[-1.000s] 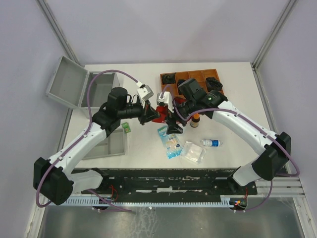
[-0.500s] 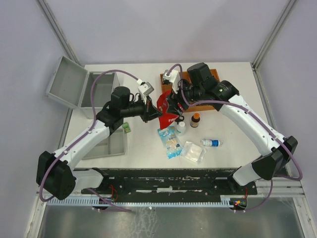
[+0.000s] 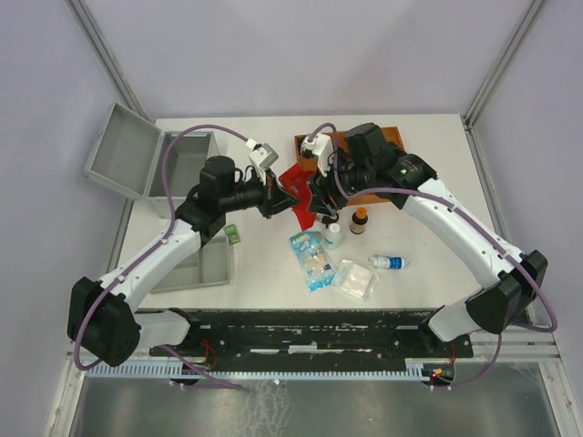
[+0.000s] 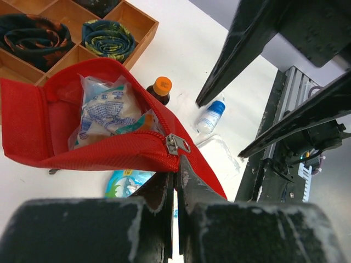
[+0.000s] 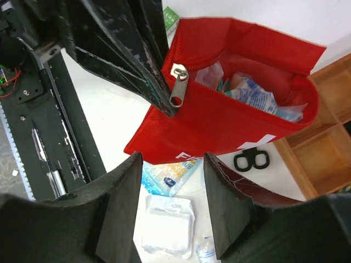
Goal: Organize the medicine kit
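The medicine kit (image 3: 123,150), a silver-grey metal case, stands open at the far left of the table. A red pouch (image 3: 296,189) with a white cross hangs in mid-air at the centre. My left gripper (image 4: 175,172) is shut on the pouch (image 4: 104,153) just under its zipper pull (image 4: 178,144). The pouch gapes open, with wrapped packets (image 4: 107,109) inside. My right gripper (image 5: 173,203) is open just beside the pouch (image 5: 219,129). Nothing lies between its fingers (image 5: 118,208).
Below the pouch lie a blue sachet (image 3: 312,258), a clear gauze pack (image 3: 355,280), a white bottle (image 3: 332,235), a brown bottle (image 3: 360,220) and a small clear bottle (image 3: 390,262). Black scissors (image 5: 251,159) lie near a wooden tray (image 3: 360,139). A grey insert tray (image 3: 196,266) and green box (image 3: 233,235) sit left.
The left gripper has kept the red pouch held off the table and moved it only slightly. The right arm rose from beside the bottles to the pouch, its jaws narrowing.
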You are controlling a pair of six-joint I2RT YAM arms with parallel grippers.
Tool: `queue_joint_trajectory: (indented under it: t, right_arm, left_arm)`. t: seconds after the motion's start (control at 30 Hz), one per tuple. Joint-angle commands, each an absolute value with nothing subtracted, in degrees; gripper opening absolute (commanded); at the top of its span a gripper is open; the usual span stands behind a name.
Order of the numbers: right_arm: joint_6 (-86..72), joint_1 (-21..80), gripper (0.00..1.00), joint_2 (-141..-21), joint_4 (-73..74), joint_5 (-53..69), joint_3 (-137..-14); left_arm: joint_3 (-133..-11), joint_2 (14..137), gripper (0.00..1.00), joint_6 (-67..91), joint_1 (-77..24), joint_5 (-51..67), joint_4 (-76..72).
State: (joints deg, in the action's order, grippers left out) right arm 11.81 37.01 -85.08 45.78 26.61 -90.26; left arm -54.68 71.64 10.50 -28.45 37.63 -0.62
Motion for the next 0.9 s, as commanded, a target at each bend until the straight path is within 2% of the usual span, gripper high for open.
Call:
queue_joint_trajectory:
  t: [0.0,0.53,0.87]
  right_arm:
    - [6.6,37.2,0.56,-82.8,38.9,28.3,-86.6]
    - [-0.7,37.3,0.47,-80.0,28.9,28.5,-79.7]
    - [0.3,38.2,0.46,-79.3,29.5,32.9,-80.6]
  left_arm:
    - [-55.0,68.8,0.03,5.3,-28.4,40.8,-5.0]
    - [-52.2,66.0,0.03,-8.5,-29.9,46.5,-2.0]
    - [-53.4,66.9,0.03,-11.2,-32.0,42.6,0.4]
